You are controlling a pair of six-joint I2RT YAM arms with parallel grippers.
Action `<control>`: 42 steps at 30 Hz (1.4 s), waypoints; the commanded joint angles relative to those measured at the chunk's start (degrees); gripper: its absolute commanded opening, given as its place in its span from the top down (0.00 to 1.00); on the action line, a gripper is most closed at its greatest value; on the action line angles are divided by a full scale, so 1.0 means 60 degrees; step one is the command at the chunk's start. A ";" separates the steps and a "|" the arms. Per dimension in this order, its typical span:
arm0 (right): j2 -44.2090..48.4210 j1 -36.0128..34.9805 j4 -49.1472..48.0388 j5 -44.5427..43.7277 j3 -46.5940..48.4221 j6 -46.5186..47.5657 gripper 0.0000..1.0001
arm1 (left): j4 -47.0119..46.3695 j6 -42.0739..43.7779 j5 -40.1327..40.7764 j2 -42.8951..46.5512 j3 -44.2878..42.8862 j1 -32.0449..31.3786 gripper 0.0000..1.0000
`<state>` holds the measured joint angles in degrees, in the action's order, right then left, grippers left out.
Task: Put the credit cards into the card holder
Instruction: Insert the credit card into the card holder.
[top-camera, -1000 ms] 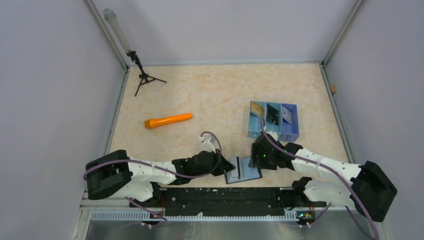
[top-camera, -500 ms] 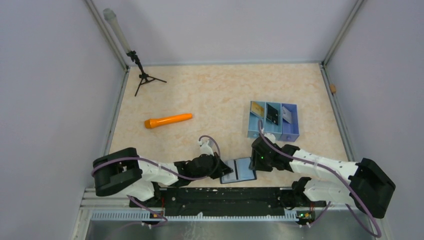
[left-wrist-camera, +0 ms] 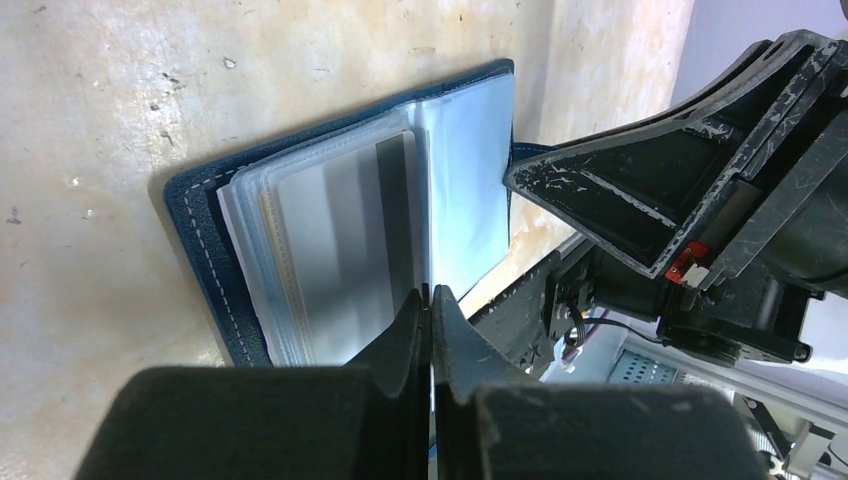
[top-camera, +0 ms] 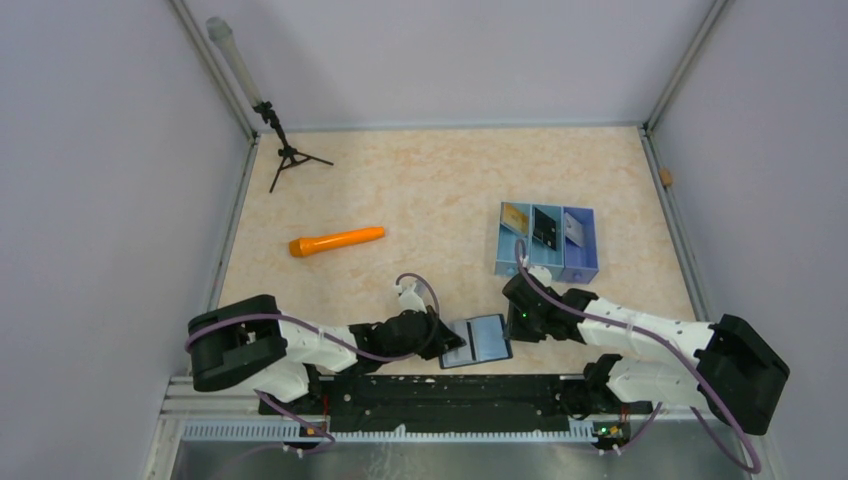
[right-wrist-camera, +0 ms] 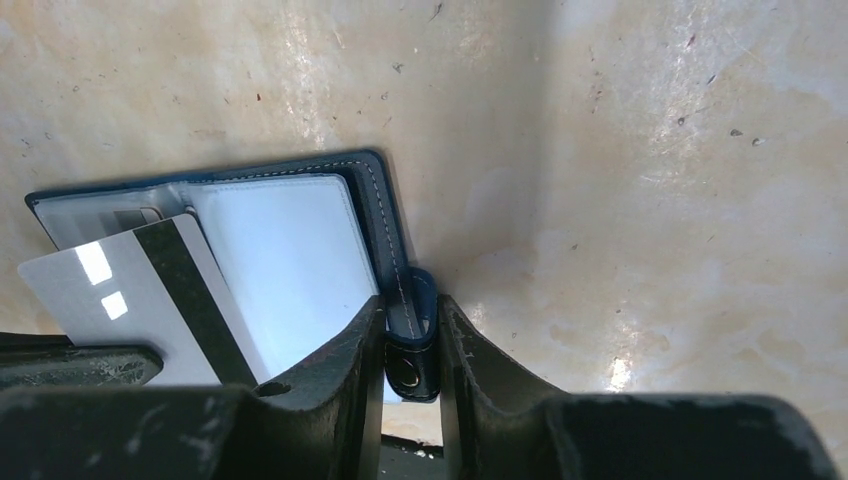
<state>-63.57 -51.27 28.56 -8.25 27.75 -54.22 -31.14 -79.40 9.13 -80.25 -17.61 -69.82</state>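
The navy card holder (top-camera: 488,338) lies open near the table's front edge, pale blue inside. My left gripper (top-camera: 450,341) is shut on the edge of a white card with a black stripe (left-wrist-camera: 340,250). The card is held over the holder's left page (left-wrist-camera: 250,215). My right gripper (top-camera: 517,324) is shut on the holder's snap tab (right-wrist-camera: 409,335) at its right edge. The same white card (right-wrist-camera: 110,290) shows in the right wrist view, over the holder (right-wrist-camera: 290,250). A gold card (top-camera: 514,217), a black card (top-camera: 544,228) and a white card (top-camera: 572,230) sit in a blue tray.
The blue three-compartment tray (top-camera: 581,271) stands behind my right gripper. An orange marker-like tool (top-camera: 336,241) lies at mid left. A small black tripod (top-camera: 285,155) stands at the back left. The black rail (top-camera: 440,390) runs along the table's near edge.
The card holder has slid a little to the left and turned squarer. My left gripper has pushed the striped card further over its left page. My right gripper has closed on the tab.
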 commanded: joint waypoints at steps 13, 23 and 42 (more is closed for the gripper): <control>-0.0376 -0.0204 0.0058 -0.0210 0.0004 -0.0001 0.86 | -0.1213 -0.0253 0.0106 0.0168 0.0378 -0.0104 1.00; -0.0570 -0.0242 0.0095 -0.0276 0.0136 0.0064 0.89 | -0.1577 -0.0173 0.0061 0.0078 0.0405 -0.0140 1.00; -0.0538 -0.0230 0.0259 -0.0390 0.0187 0.0047 0.94 | -0.0742 -0.0771 0.0092 -0.0308 0.0110 -0.0331 1.00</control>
<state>-65.36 -51.66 28.51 -9.15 28.62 -54.13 -34.50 -83.50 9.47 -80.64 -15.44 -71.42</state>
